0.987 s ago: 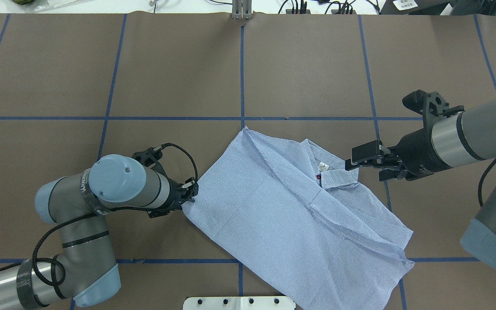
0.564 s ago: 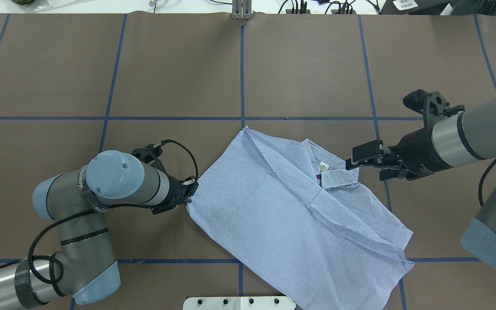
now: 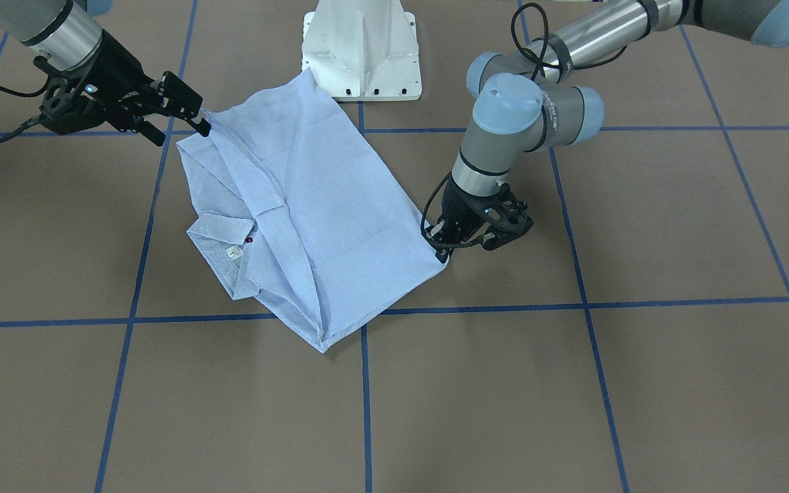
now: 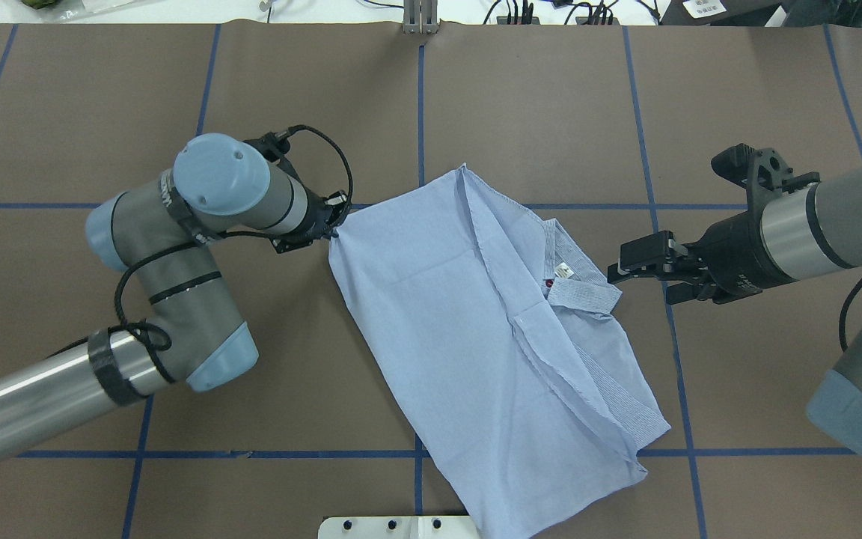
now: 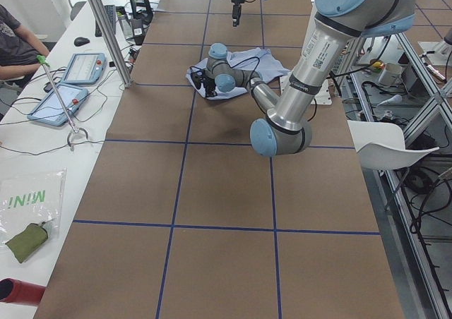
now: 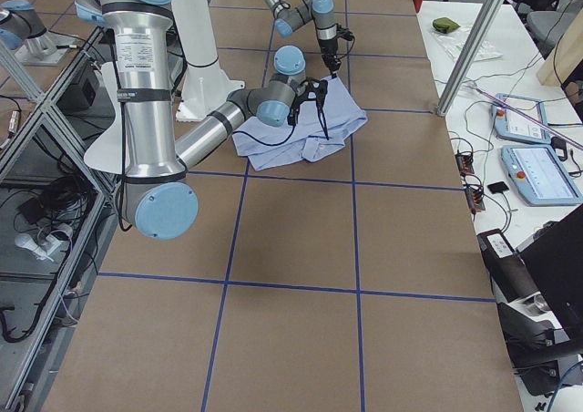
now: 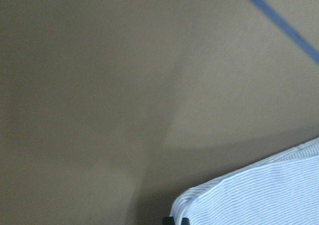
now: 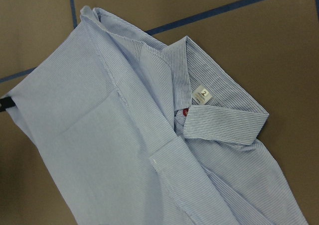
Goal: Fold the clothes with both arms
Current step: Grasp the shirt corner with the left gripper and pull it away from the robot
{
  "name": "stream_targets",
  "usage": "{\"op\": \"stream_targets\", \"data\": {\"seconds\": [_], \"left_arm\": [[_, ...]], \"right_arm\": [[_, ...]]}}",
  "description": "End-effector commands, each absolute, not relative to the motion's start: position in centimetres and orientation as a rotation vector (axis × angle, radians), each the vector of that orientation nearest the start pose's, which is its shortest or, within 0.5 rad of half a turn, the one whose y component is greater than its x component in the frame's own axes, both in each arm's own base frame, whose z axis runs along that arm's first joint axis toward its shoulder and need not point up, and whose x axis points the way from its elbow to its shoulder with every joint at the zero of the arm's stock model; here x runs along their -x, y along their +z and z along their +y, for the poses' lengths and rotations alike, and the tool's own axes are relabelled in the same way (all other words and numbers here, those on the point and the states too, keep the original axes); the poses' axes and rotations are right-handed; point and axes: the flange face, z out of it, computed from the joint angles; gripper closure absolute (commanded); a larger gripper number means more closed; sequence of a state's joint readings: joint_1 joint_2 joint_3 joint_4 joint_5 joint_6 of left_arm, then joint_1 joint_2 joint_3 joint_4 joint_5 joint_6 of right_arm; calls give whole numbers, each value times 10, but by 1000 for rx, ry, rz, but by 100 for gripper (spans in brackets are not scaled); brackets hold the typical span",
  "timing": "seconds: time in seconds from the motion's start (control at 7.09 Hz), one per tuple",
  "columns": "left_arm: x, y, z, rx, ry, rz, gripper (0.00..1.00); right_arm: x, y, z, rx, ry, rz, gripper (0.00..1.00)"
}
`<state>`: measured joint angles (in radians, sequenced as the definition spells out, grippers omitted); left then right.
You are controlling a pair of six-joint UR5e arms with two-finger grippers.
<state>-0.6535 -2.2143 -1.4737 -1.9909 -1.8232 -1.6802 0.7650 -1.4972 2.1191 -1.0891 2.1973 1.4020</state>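
Your left gripper [image 4: 332, 227] is closed, pinching one corner of the blue shirt [image 4: 438, 314], which lies partly folded mid-table [image 4: 551, 112]. Your right gripper [image 4: 637, 278] hangs spread and empty just beside the collar [image 4: 581, 296]. Most of the folding looks undone.

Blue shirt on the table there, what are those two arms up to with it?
Two robot arms are working on folding a light blue striped shirt that lies partly folded on the brown table. The left arm's tool is pinched shut on one corner of the shirt, pulling it to a point. The right arm's tool hangs open just beside the collar and seems to grip nothing yet.
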Motion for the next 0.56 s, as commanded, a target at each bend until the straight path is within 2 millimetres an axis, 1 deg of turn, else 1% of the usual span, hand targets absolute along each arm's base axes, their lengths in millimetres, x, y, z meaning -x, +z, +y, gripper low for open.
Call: {"op": "stream_targets", "data": {"seconds": [0.0,0.14,0.28,0.42], "left_arm": [[-501,287,-625,-201,-550,1022,100],[-515,275,-649,-307,-570,1074,100],[-522,265,-658,-349,-565,1131,100],[-520,259,-659,-398,-568,1180,100]], "right_arm": [[282,308,-383,12,194,-1192,0],[283,311,-385,1,206,-1184,0],[283,313,-387,-4,212,-1179,0],[284,314,-387,-4,214,-1177,0]]}}
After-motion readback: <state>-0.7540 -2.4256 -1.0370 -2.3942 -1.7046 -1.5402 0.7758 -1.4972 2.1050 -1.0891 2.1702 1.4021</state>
